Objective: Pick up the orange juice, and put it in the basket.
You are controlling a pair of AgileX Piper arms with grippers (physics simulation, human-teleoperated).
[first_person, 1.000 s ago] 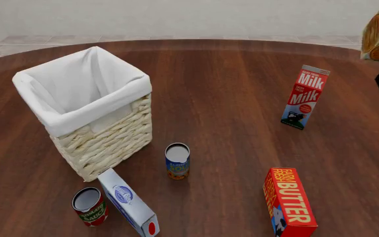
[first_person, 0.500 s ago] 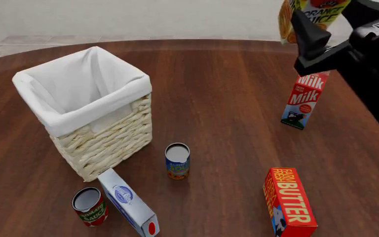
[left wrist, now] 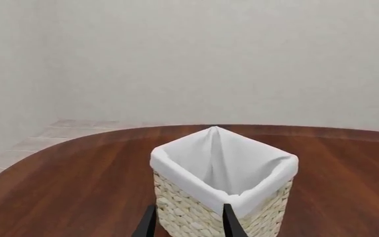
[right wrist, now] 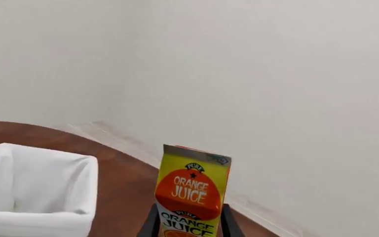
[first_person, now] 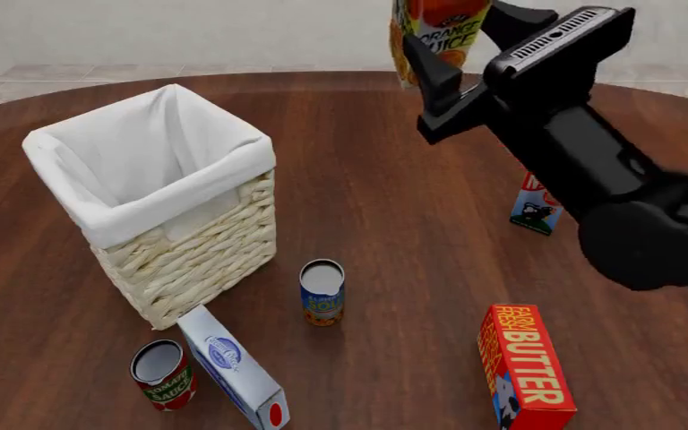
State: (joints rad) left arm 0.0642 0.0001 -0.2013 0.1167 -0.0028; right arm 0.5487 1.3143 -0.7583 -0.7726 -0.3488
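The black right arm reaches in from the right edge of the front view, its thick rounded elbow section low at the right and its forearm slanting up and leftward. At its tip the right gripper [first_person: 442, 55] is raised high above the table, its two dark fingers [right wrist: 151, 223] clamped on either side of the tall yellow-green orange juice carton [first_person: 435, 31]. The left gripper [left wrist: 188, 223] shows only two dark fingertips held apart, gripping nothing.
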